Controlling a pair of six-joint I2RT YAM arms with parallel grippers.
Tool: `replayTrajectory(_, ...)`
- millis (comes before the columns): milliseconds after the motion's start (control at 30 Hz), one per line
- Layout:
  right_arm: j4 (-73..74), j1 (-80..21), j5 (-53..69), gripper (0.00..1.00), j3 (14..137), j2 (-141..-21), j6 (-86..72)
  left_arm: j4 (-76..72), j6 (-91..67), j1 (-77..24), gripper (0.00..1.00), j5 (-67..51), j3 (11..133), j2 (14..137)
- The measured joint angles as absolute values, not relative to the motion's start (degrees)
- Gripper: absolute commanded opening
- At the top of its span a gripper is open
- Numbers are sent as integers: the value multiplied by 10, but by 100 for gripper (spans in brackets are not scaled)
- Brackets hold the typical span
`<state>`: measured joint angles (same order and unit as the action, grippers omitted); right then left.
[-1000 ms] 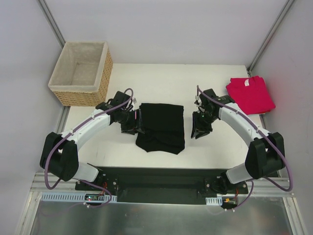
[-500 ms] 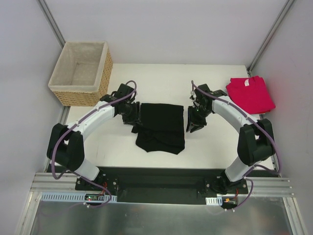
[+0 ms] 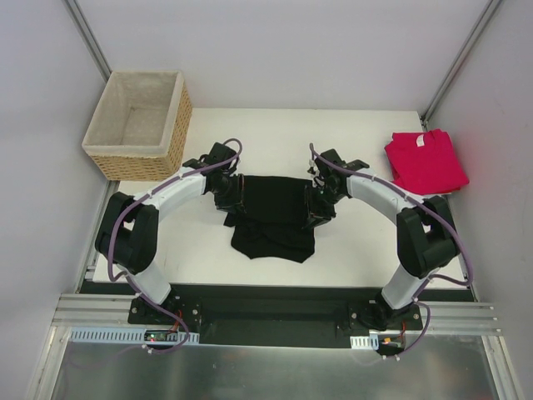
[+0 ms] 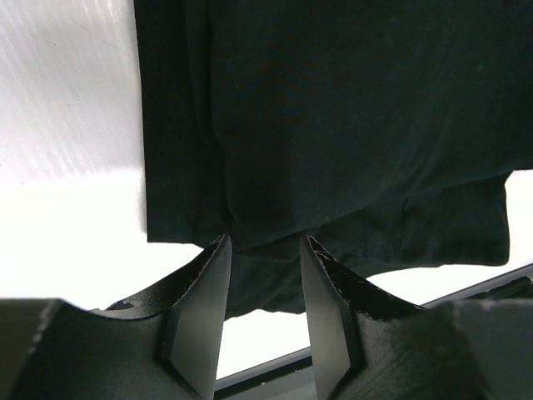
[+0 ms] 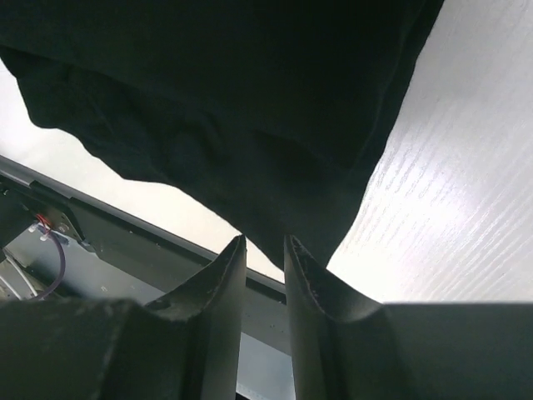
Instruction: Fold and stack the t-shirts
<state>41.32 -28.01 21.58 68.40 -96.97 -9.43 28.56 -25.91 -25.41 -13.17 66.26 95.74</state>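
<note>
The black t-shirt (image 3: 273,215) lies partly folded on the white table, plain side up, its print hidden. My left gripper (image 3: 232,205) is at the shirt's left edge, jaws open, with the cloth (image 4: 333,125) lying under and past its tips (image 4: 262,246). My right gripper (image 3: 314,213) is at the shirt's right edge, jaws a narrow gap apart, with a corner of the cloth (image 5: 250,100) at its tips (image 5: 265,242) and nothing seen between them. The pinkish-red t-shirt (image 3: 426,160) lies folded at the table's far right.
A wicker basket (image 3: 137,125) with pale lining stands at the back left corner. The table's front edge and the black base rail (image 3: 266,300) run just below the shirt. Bare white table (image 3: 275,137) lies behind the shirt.
Both grippers have moved: the left one toward the back along the shirt's left edge, the right one inward from off the cloth onto its right edge. The shirts have not moved.
</note>
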Motion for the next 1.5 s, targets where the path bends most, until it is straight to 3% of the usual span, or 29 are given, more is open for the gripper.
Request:
replayTrajectory(1367, 481, -283, 103, 29, 818, -1111, -34, 274, -233, -250, 37, -160, 656, 974)
replayTrajectory(1467, 483, -283, 103, 26, 818, -1121, -33, 274, -233, -250, 34, -162, 656, 979)
replayTrajectory(1500, 483, -283, 104, 24, 818, -1123, -33, 274, -232, -250, 28, -162, 656, 980)
